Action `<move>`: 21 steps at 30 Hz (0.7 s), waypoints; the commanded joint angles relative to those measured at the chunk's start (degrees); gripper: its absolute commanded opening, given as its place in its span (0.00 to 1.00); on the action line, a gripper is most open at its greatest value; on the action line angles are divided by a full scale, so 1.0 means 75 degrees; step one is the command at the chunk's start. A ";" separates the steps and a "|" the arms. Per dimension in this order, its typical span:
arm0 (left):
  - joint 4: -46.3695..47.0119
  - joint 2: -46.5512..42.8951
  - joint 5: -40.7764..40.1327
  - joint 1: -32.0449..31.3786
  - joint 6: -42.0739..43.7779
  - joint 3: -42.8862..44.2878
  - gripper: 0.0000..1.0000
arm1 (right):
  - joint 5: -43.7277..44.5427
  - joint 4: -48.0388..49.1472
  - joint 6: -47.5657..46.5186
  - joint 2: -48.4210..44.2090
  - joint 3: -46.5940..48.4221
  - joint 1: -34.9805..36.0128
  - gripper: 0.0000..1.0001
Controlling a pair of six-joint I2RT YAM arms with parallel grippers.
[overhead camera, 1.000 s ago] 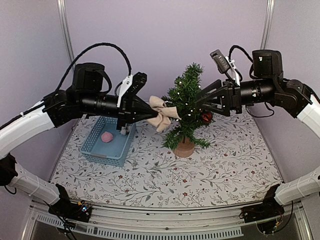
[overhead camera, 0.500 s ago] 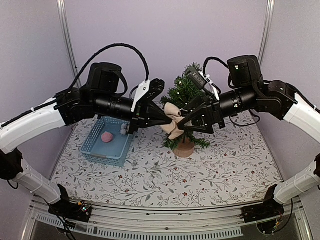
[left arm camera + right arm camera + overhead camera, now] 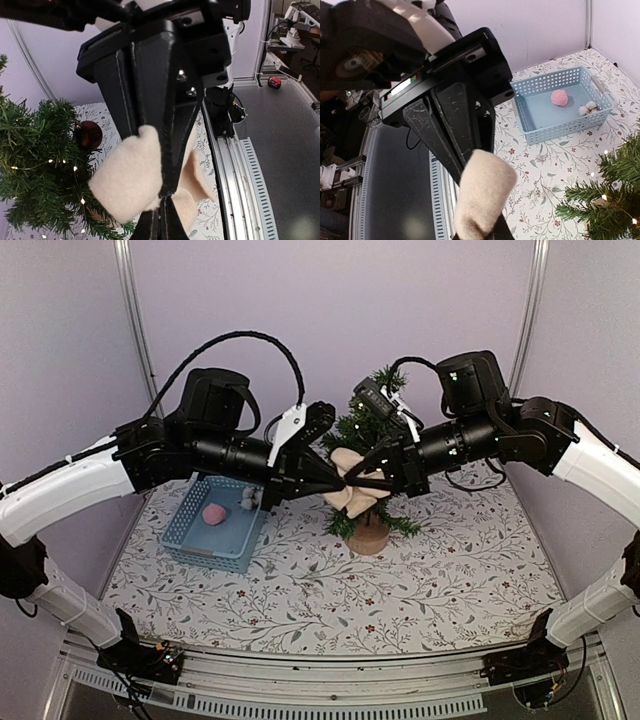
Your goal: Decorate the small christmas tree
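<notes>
Both arms meet mid-air over the tabletop (image 3: 300, 590), tip to tip, in front of the small christmas tree (image 3: 352, 430). The left claw (image 3: 335, 480) is clenched on the beige bow (image 3: 357, 498) at its knot. The right claw (image 3: 352, 481) comes in from the opposite side. In the left wrist view its fingers converge to one point in the bow's middle, so it looks pinched on the same bow. This reads as a handover, or a two-claw placement.

The tree stands upright on its round wooden base (image 3: 368, 535), right of centre and well apart from the blue basket (image 3: 200, 540). A red bauble (image 3: 88, 135) is already hung on it, and its lights are lit.

Key relation: the tree is directly behind the pinch point, away from the arm bases. The bow sits at mid-height of the foliage, with its lobes splayed out around the knot. The right arm is nearer, its claw crossing the front of the branches, while the left reaches in from the basket side. From the top view I cannot tell whether the bow touches the branches or is just beside them.

Likely next: one claw lets go, then a short push back into the branches. The risk is tipping the tree.
</notes>
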 commanded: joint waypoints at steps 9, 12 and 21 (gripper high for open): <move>0.3618 -0.1856 -0.0681 0.1325 -0.3242 -0.2784 0.72 | 0.2253 0.3099 0.0933 -0.1061 -0.1426 0.0053 0.00; 0.4915 -0.2114 -0.0826 0.1379 -0.4260 -0.3505 0.69 | 0.2800 0.4240 0.1335 -0.1237 -0.1957 0.0051 0.00; 0.6946 -0.1076 -0.1343 0.0962 -0.6484 -0.3248 0.59 | 0.3210 0.6405 0.1678 -0.1115 -0.2712 0.0059 0.00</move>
